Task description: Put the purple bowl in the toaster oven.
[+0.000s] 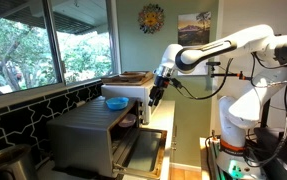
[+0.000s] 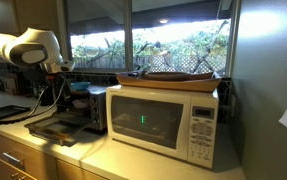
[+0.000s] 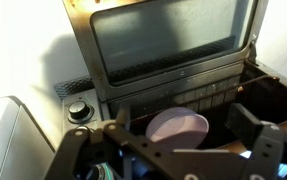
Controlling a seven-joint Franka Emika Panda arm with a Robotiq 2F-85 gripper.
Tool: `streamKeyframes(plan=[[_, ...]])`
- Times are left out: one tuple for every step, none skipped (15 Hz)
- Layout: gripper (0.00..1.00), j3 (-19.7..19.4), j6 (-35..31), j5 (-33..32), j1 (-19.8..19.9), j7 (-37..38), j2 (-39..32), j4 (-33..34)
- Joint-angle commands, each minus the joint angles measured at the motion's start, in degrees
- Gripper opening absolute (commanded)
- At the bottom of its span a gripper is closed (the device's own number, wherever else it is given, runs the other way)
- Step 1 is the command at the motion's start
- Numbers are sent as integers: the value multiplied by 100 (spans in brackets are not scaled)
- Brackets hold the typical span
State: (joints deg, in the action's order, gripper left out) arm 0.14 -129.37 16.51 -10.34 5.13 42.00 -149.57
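sunny windows (image 1: 33, 45) run along the wall behind the kitchen counter (image 2: 118, 160), and trees stand outside. on the counter sits the toaster oven (image 1: 83, 135) with its drop-down door (image 3: 173, 40) lying open. beside it is a white microwave (image 2: 168, 120), and a bright blue bowl (image 1: 115, 102) rests on top of the oven. the white arm (image 1: 223, 45) reaches across, and the gripper (image 1: 157, 97) hangs at the mouth of the oven, over the open door.

in the wrist view the purple bowl (image 3: 178, 127) shows low in the dark opening, between the two fingers (image 3: 255, 138). the jaws stand wide apart and i see a gap on each side of the bowl, so nothing is grasped. whether the bowl sits flat on the rack i cannot tell, because the inside is too dark.

i think the placing step is almost finished. the next move should be a straight pull back away from the oven, high enough to pass over the door.
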Motion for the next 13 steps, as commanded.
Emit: streamKeyframes(plan=[[100,54,658,-371,164,-448,603,62],[100,57,744,-441,186,-520,796,60],[100,47,801,-482,195,-593,946,71],[100,26,885,-513,194,-682,1144,72],[100,17,936,-557,226,-722,1314,73],[100,20,980,-601,249,-753,1477,76],[100,17,1034,-628,259,-782,1637,85],[100,25,1063,-660,283,-796,1776,90],[100,31,860,-498,229,-707,1373,184],[100,30,872,-504,237,-707,1497,185],[100,30,872,-503,237,-707,1528,184],[100,30,872,-503,237,-707,1512,184],[100,31,872,-503,237,-707,1474,183]])
